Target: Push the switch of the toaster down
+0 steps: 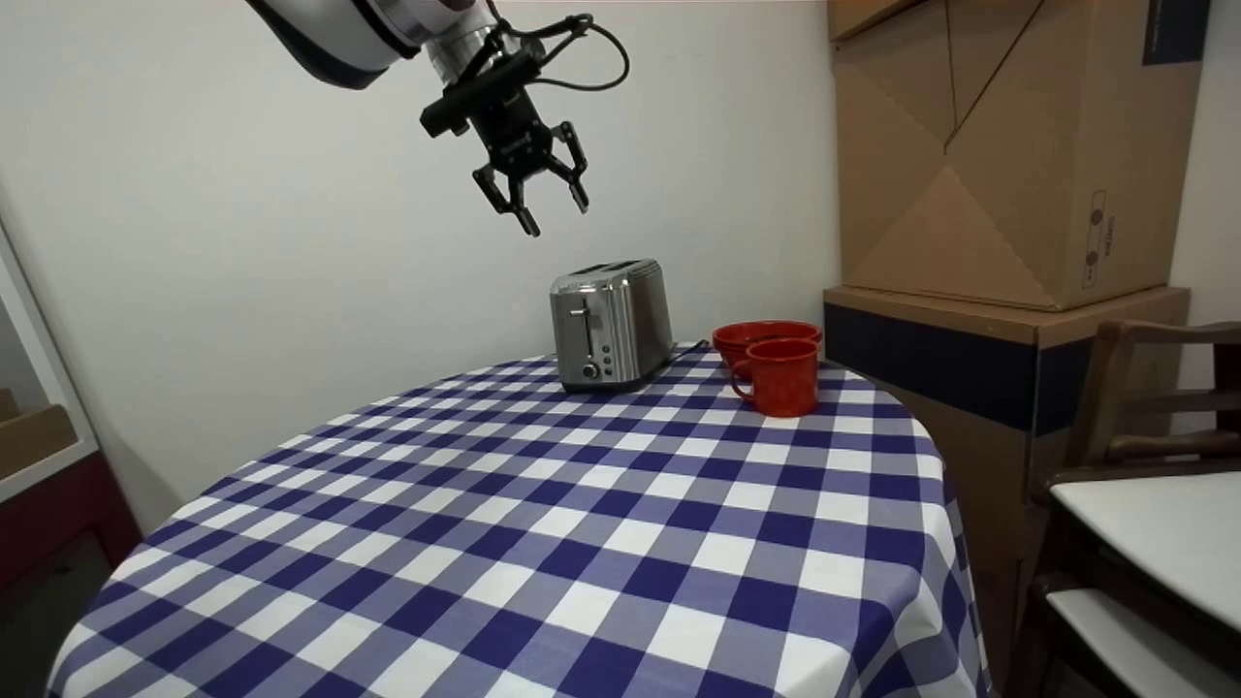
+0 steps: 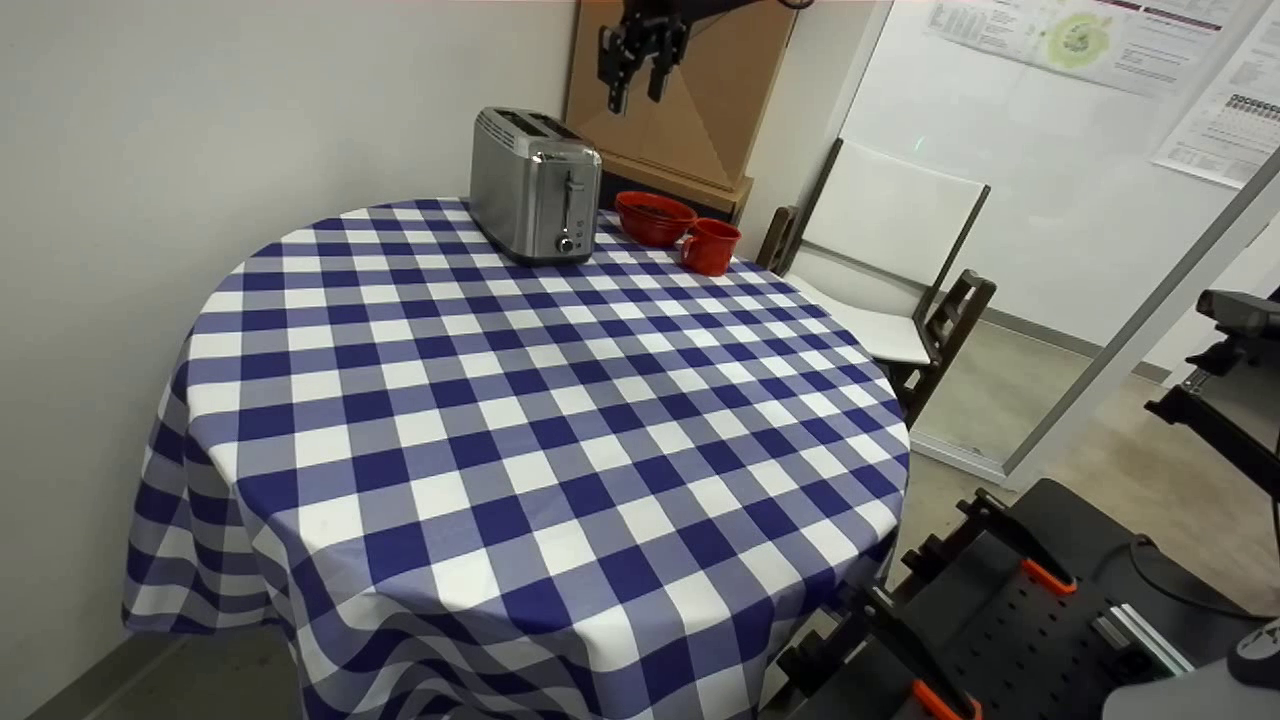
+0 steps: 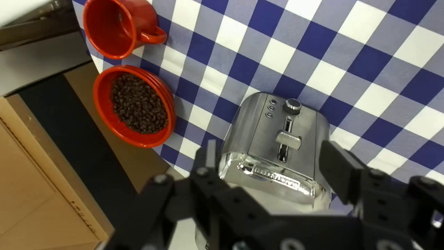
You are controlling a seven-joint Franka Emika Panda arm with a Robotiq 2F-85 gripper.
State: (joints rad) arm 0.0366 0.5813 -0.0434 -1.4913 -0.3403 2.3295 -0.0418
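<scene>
The silver toaster (image 1: 640, 320) stands upright at the far side of the checked table, and it also shows in an exterior view (image 2: 520, 190). Its switch (image 1: 581, 312) is a flat metal lever near the top of the vertical slot on the front face. In the wrist view the switch (image 3: 289, 139) is in plain sight below a round knob. My gripper (image 1: 556, 215) is open and empty, in the air above the toaster and apart from it. In the wrist view the fingers (image 3: 269, 152) appear to either side of the toaster's front top edge.
A red mug (image 1: 787, 380) and a red bowl (image 3: 140, 141) of brown beans stand beside the toaster. Stacked cardboard boxes (image 1: 970, 213) rise behind them. A white wall (image 1: 291, 194) is close behind the toaster. Chairs (image 2: 885, 240) stand beyond the table (image 2: 400, 400).
</scene>
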